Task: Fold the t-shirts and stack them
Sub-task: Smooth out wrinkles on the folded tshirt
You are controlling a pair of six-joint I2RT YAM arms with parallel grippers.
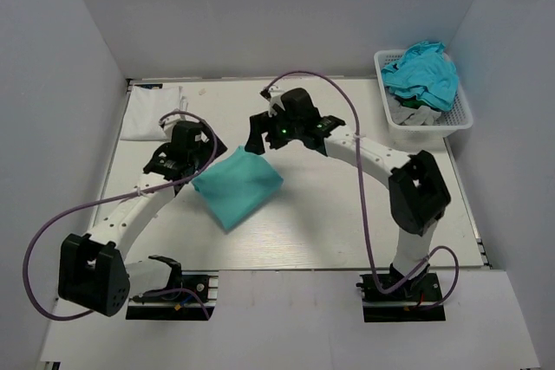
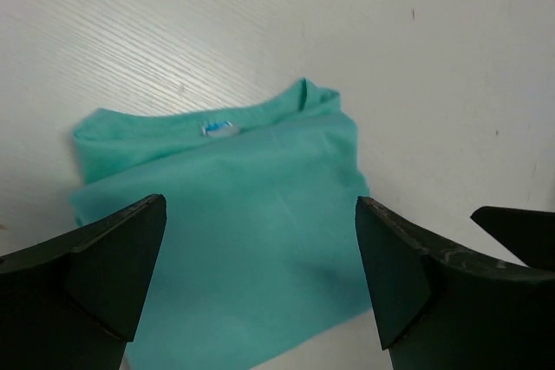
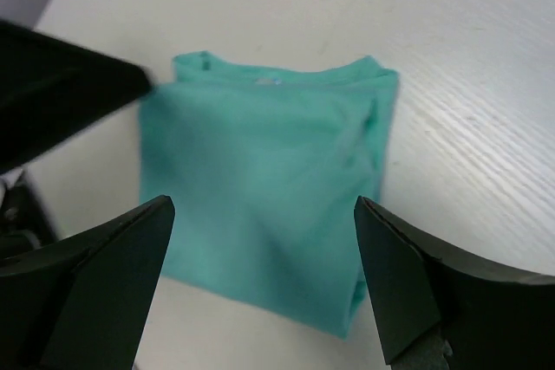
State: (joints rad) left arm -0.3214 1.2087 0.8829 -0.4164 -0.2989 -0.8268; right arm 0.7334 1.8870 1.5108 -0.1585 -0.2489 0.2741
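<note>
Both have fingers spread apart: left end effector and right end effector hover over the folded mint t-shirt on the surface

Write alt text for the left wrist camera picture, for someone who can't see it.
A mint-green t-shirt, folded into a rough square, lies on a white wood-grain table, its small neck label toward the far side. The open black fingers of the left gripper frame it from the bottom corners, holding nothing.
</note>
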